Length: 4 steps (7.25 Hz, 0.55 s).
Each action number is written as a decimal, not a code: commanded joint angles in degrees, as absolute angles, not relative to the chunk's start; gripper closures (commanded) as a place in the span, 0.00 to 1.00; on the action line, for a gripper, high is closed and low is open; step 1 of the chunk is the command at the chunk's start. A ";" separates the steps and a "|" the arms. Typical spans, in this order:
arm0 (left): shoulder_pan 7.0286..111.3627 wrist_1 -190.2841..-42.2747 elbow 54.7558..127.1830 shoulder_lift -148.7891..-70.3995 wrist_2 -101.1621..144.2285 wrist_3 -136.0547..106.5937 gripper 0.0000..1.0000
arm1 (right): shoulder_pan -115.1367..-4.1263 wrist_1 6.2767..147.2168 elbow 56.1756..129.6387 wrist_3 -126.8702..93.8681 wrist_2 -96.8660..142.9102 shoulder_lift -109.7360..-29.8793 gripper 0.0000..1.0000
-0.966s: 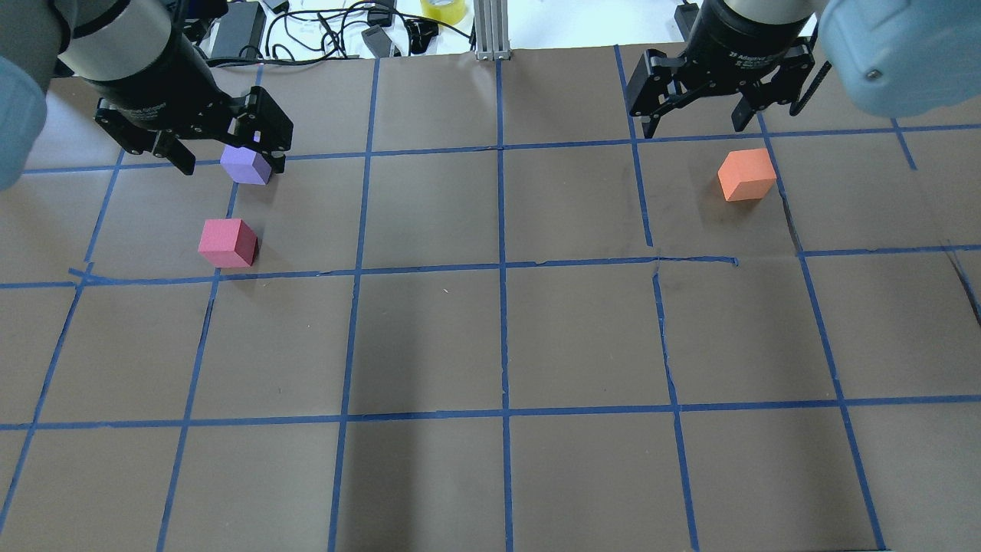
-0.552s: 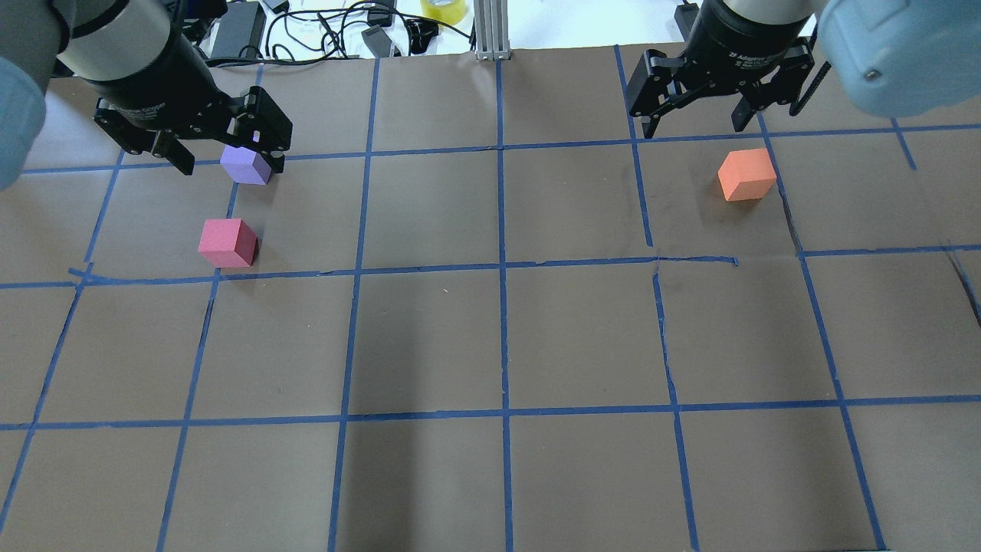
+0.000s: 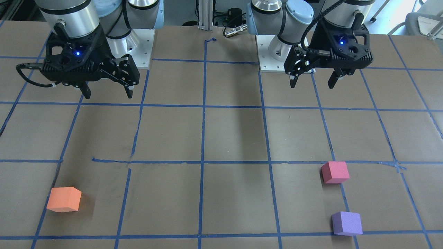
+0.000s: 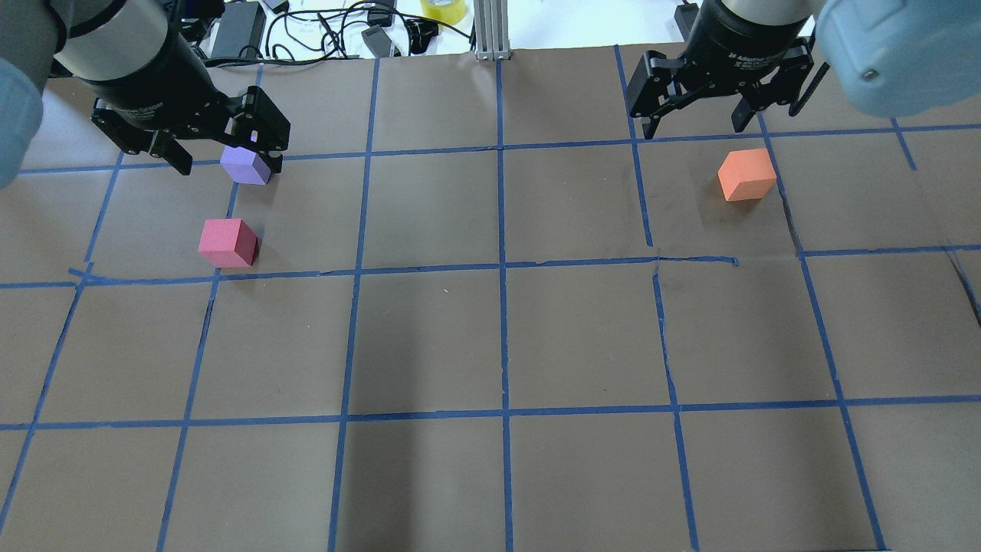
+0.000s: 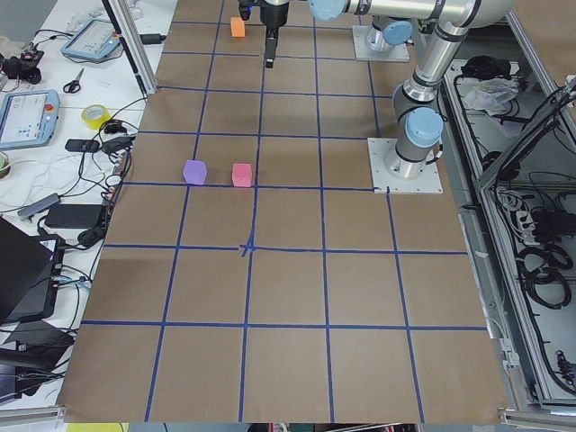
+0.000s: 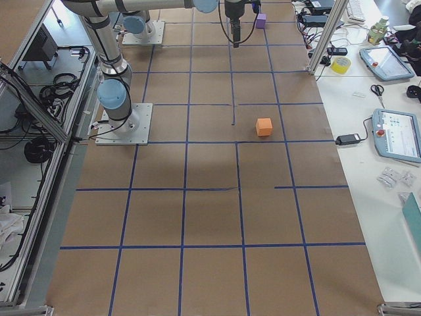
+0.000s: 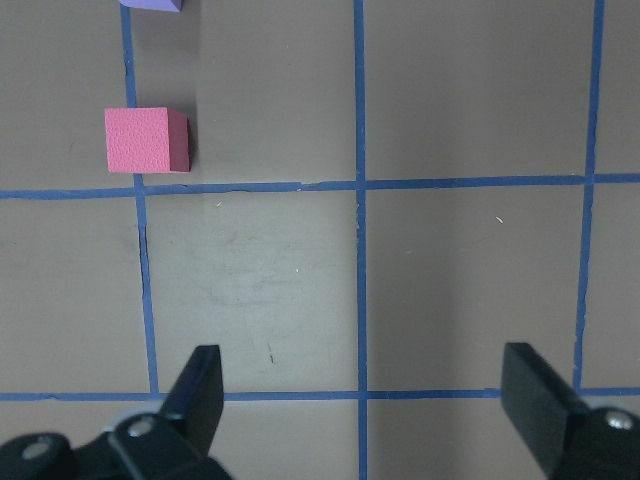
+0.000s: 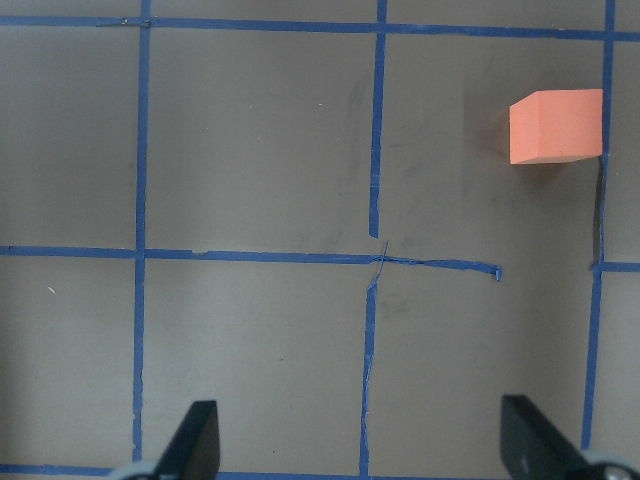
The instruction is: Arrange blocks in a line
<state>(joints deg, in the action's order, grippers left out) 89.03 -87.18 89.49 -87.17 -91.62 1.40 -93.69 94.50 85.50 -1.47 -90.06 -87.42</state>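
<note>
Three foam blocks lie apart on the brown paper. The orange block (image 4: 746,174) is at the far right, also in the right wrist view (image 8: 556,126). The pinkish-red block (image 4: 227,242) and the purple block (image 4: 245,165) are at the far left, the purple one farther from the robot (image 3: 346,223). My left gripper (image 3: 312,84) is open and empty, held high and short of both; its wrist view shows the pinkish-red block (image 7: 146,140) ahead to the left. My right gripper (image 3: 108,95) is open and empty, high and well short of the orange block (image 3: 64,199).
Blue tape lines form a grid on the paper. Beyond the far table edge lie cables, a power brick and a yellow tape roll (image 4: 443,9), with an aluminium post (image 4: 490,31) at the middle. The arm bases (image 3: 138,52) stand at the robot's side.
The left gripper has not moved. The right gripper and all three blocks have stayed put.
</note>
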 commanded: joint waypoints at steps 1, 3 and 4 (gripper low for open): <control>89.03 -87.54 89.56 -86.93 -91.67 1.41 0.00 | -93.69 94.48 85.52 -1.49 -90.00 -87.62 0.00; 88.95 -87.62 89.91 -86.93 -91.67 1.41 0.00 | -93.69 94.57 85.52 -1.49 -90.00 -87.36 0.00; 88.86 -86.84 90.87 -86.84 -91.32 1.41 0.00 | -93.69 94.57 85.52 -1.49 -90.00 -87.19 0.00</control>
<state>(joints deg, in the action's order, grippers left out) 88.93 -87.35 90.02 -86.96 -91.52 1.41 -93.69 94.54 85.51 -1.50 -90.00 -87.36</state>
